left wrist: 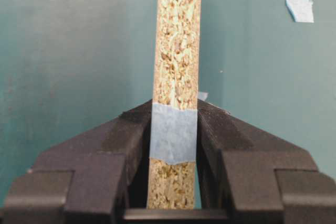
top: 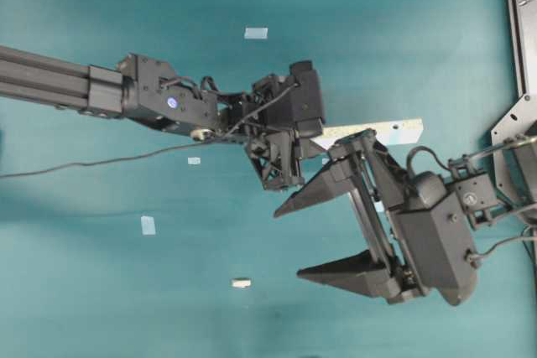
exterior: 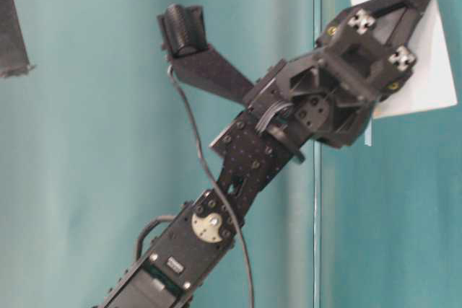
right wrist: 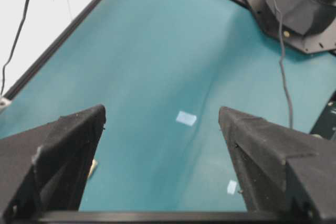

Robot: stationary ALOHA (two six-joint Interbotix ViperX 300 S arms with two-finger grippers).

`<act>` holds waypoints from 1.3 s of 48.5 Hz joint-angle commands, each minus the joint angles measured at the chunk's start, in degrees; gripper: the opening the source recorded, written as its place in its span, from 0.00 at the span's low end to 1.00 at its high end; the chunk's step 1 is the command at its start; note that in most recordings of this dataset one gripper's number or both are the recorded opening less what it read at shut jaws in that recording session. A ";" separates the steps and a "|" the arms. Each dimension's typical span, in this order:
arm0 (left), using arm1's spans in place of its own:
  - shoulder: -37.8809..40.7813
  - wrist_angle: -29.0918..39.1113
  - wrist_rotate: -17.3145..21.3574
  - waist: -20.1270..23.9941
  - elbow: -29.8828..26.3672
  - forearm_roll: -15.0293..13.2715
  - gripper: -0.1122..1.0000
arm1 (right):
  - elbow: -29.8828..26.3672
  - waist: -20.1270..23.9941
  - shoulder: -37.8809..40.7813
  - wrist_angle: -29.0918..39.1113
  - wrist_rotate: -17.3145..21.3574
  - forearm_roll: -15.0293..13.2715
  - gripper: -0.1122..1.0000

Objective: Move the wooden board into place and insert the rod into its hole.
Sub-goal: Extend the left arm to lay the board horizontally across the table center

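- The left gripper (left wrist: 173, 129) has its black, matte, wedge-shaped fingers (left wrist: 105, 150) clamped on the wooden board (left wrist: 177, 40); the board's raw edge shows coarse chipboard grain, banded by pale-blue tape (left wrist: 173, 132).
- The board's white end (top: 394, 130) juts toward the desk's right edge, held off the teal desk (top: 377, 6).
- The right gripper (top: 289, 241) gapes wide, holding nothing, reaching in level from the right.
- The rod (top: 242, 282), a short beige peg, lies near the desk's lower edge.
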 commanded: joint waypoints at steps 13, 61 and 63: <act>2.11 -0.18 -0.35 -1.32 -5.71 0.09 0.31 | 1.05 0.26 -2.81 1.05 0.09 0.09 0.96; 4.39 1.76 -0.09 -1.58 -7.65 0.09 0.42 | 2.64 0.26 -3.08 1.05 0.09 0.00 0.96; 4.31 1.76 -0.09 -1.58 -7.65 0.09 0.43 | 2.72 0.26 -3.08 1.05 0.09 -0.09 0.96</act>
